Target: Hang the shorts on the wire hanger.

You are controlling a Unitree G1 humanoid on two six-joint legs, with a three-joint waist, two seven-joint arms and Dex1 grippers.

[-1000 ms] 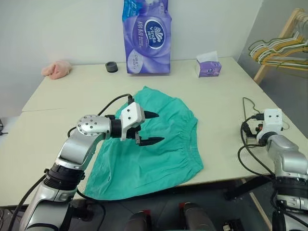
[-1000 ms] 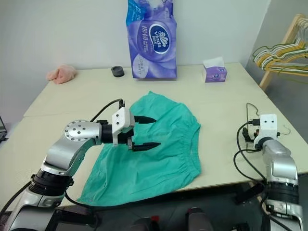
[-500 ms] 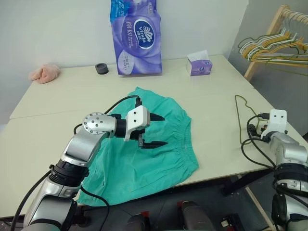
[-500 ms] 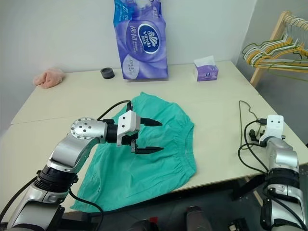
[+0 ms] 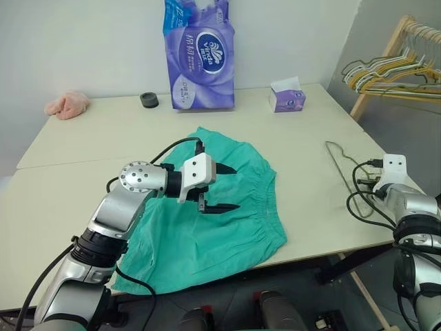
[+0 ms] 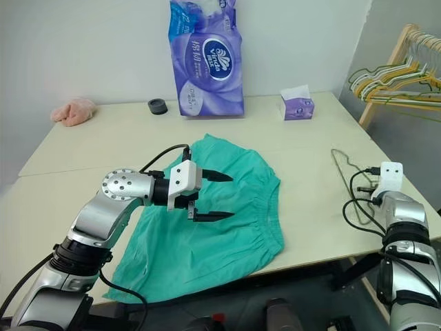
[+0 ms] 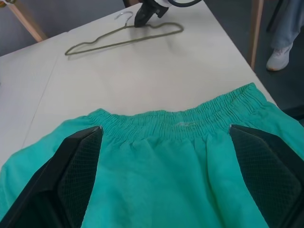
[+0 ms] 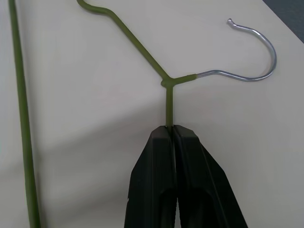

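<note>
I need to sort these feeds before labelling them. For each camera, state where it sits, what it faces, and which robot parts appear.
Head stereo pair: forward and down over the beige table; both arms show.
Left wrist view: along the open left gripper over the teal-green cloth shorts.
Right wrist view: along the right gripper, shut on the thin olive-green wire hanger.
Shared: the left wrist view also shows the hanger and right gripper.

Shorts [image 5: 213, 214] mid-table [image 5: 83, 145]; wire hanger [image 5: 342, 165] right of them, near edge.
</note>
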